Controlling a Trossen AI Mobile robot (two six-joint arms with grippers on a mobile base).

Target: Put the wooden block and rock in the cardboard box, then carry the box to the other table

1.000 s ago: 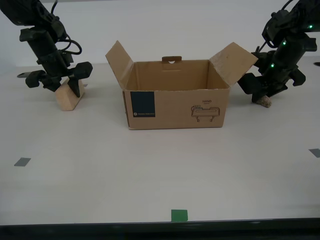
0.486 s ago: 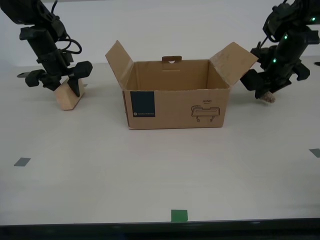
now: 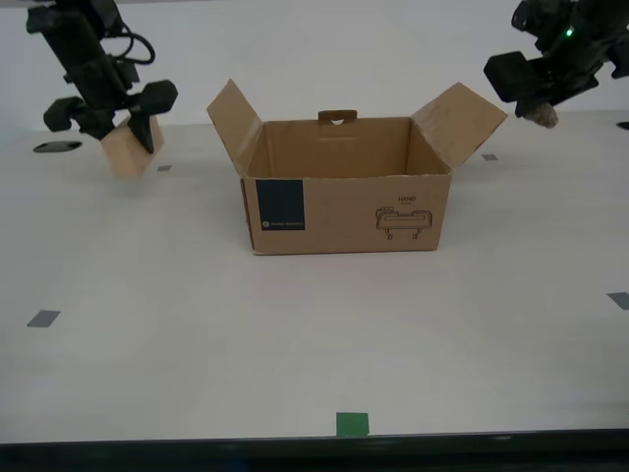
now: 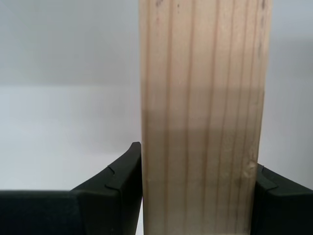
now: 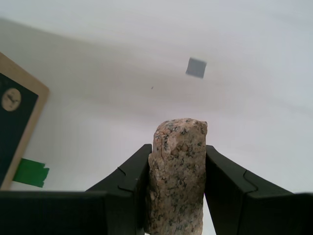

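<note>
Pale tan rectangular wooden block (image 4: 203,122) clamped between my second gripper (image 3: 116,120) jaws, speckled brownish-grey rock (image 5: 177,178) pinched in my first gripper (image 3: 534,98), both held above the cream tabletop (image 3: 314,334), either side of the open brown cardboard box (image 3: 344,202).

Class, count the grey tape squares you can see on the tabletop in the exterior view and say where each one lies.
4: one near the exterior view's left edge, one at its right edge, one just right of the wooden block, one beside the cardboard box's right flap. The box may hide others.
</note>
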